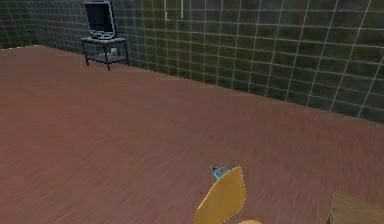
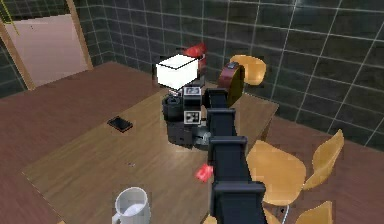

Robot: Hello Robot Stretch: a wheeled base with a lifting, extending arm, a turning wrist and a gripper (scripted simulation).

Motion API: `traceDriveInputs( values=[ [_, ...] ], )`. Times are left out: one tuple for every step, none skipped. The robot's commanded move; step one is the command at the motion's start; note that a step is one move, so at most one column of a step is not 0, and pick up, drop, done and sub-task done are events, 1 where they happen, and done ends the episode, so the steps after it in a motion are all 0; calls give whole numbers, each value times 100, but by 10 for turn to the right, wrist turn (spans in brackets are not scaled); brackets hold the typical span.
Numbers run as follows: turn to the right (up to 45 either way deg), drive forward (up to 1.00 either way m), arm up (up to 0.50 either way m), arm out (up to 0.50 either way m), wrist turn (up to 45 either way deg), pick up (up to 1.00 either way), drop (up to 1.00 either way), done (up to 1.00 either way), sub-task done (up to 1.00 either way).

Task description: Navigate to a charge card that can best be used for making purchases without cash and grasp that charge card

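Where the arm [image 2: 232, 170] reaches out over the wooden table [image 2: 80, 165], the pincer [image 2: 179, 128] ends among dark shapes standing on the tabletop. Whether it grips anything cannot be told, nor how its fingers stand.

Nothing on the table reads firmly as a charge card. Two candidates:
- A dark flat rectangle [image 2: 120, 124] lies flat on the table, well apart from the pincer toward the arm side view's left. Its long axis runs slantwise, from the picture's upper left to its lower right.
- A small red piece [image 2: 205, 172] lies on the table just beside the arm's left edge. It is too small to give a long axis or a heading.

Other things on the table:
- A white box [image 2: 178, 70] stands beyond the two marked squares.
- A red thing [image 2: 197, 50] sits behind the box.
- A dark reddish round thing [image 2: 232, 82] sits to the box's right.
- A white mug [image 2: 130, 207] stands upright near the table's near edge.

Yellow chairs [image 2: 278, 172] crowd the table's right side. A pale door panel [image 2: 50, 50] leans at upper left against the dark tiled wall.

Forward view:
- A reddish plank floor [image 1: 120, 130] meets a green-lined tiled wall [image 1: 260, 50].
- A television [image 1: 99, 18] sits on a low stand [image 1: 105, 50] at the far left.
- A yellow chair back [image 1: 222, 198] rises at the bottom edge, with a small bluish thing [image 1: 215, 172] on the floor just behind it.
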Motion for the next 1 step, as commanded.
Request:
traceDriveInputs(
  values=[
    [0,0,-30,0,0,0,0,0,0]
  ],
)
